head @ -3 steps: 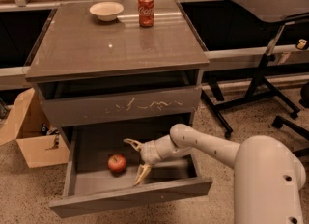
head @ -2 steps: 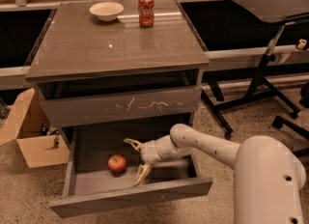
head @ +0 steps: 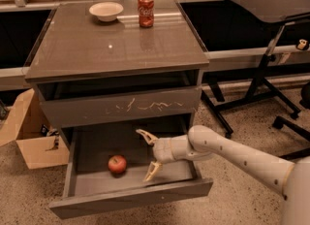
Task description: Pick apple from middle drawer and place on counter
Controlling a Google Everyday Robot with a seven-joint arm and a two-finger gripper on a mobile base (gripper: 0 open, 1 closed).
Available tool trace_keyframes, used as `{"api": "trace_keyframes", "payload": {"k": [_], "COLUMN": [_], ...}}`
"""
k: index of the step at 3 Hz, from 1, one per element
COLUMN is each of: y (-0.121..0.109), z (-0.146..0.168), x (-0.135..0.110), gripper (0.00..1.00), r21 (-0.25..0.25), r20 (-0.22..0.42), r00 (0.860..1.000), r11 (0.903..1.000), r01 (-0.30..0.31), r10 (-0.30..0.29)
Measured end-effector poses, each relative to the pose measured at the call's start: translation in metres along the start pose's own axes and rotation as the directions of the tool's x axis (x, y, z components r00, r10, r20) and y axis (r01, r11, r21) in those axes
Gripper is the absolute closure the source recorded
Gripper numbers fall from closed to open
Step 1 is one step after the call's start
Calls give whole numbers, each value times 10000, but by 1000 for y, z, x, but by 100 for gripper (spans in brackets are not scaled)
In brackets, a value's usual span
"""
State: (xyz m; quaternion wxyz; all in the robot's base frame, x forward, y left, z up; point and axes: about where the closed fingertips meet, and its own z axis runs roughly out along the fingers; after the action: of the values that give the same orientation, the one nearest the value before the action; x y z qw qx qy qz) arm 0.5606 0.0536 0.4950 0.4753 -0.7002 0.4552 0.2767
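Observation:
The red apple (head: 117, 164) lies on the floor of the open middle drawer (head: 131, 202), left of centre. My gripper (head: 146, 154) is inside the drawer, just right of the apple and apart from it. Its two pale fingers (head: 150, 171) are spread wide, pointing left toward the apple, and hold nothing. The glossy grey-brown counter (head: 116, 44) tops the cabinet above.
A red soda can (head: 146, 10) and a white bowl (head: 106, 10) stand at the counter's far edge. The drawer front with whitish scratches (head: 121, 106) overhangs the open drawer. A cardboard box (head: 26, 134) sits on the floor at left; a black stand (head: 264, 49) is at right.

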Motion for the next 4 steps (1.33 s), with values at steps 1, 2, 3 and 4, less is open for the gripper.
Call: {"api": "trace_keyframes", "payload": {"k": [1,2,3,4], "y": [-10,-13,-13,-17], "z": [-40,-63,-67,-96], "x": [-20,-30,-30,-36], "gripper": [0,0,0,0], "r21": [1055,1593,1700,2526], "r20": [-176,-265,-277,-374], "r00": [9979,9956,9957,9957], "r11": [9923,9829,9812,9633], "r01": [643,926,917,909], "r10": [-628,-896,-883,-842]}}
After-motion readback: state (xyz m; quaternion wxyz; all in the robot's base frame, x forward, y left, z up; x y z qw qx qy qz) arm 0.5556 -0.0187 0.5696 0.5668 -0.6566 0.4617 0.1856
